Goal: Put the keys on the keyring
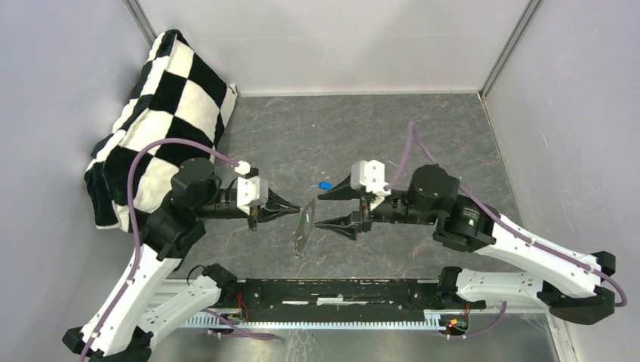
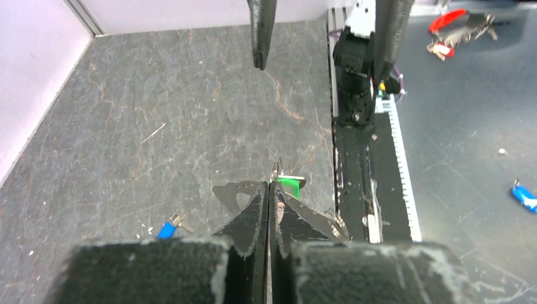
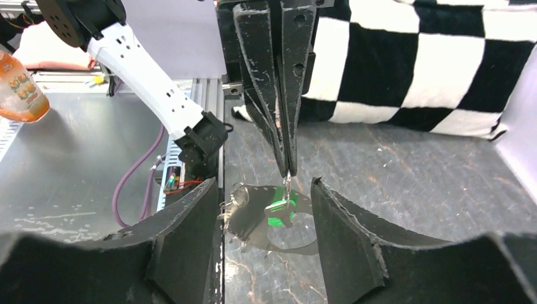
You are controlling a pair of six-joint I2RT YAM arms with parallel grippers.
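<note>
Left claw [image 1: 300,209]: pinched shut on the top edge of the keyring [image 1: 303,235], which hangs clear of the worktop [image 1: 392,143] at the centre, just off the tips. Right claw [image 1: 326,210]: spread wide, holding nothing, facing the left claw from 3 o'clock with the ring near its opening. The overhead view gives the green key [image 3: 278,209] as a mere speck. The right wrist view shows its green head hanging against the ring directly below the left tips; whether it is threaded on cannot be told. Blue key [image 1: 325,185]: lying flat on the worktop at 1 o'clock from the left tips, apart from both claws. A checked cushion [image 1: 166,113] sits at 10 o'clock. Only the right wrist view shows an orange container [image 3: 19,85] off the worktop, its print too blurred to read.
</note>
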